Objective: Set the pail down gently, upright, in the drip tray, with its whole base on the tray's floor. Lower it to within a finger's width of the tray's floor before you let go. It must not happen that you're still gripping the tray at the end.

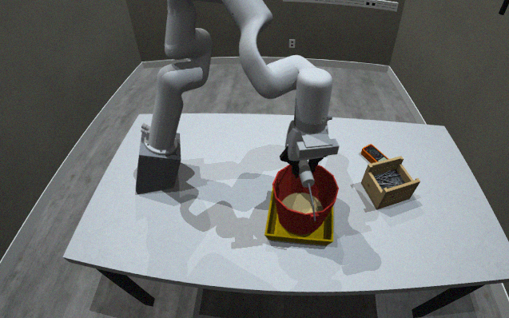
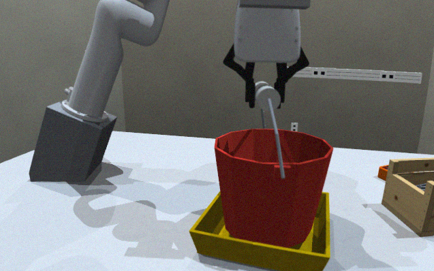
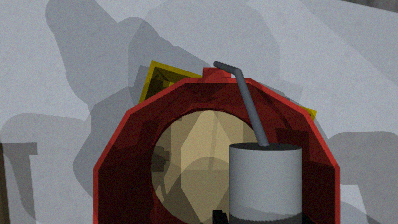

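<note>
The red pail hangs upright from its wire handle, with its lower part down inside the yellow drip tray. The tray's front wall hides the pail's base, so I cannot tell whether it touches the floor. My gripper is directly above the pail, shut on the grey cylindrical grip of the handle. The wire runs down to the rim. The pail's tan inner floor is visible.
A wooden crate holding nails stands to the right of the tray, with an orange device behind it. The arm's dark base block stands at the left of the table.
</note>
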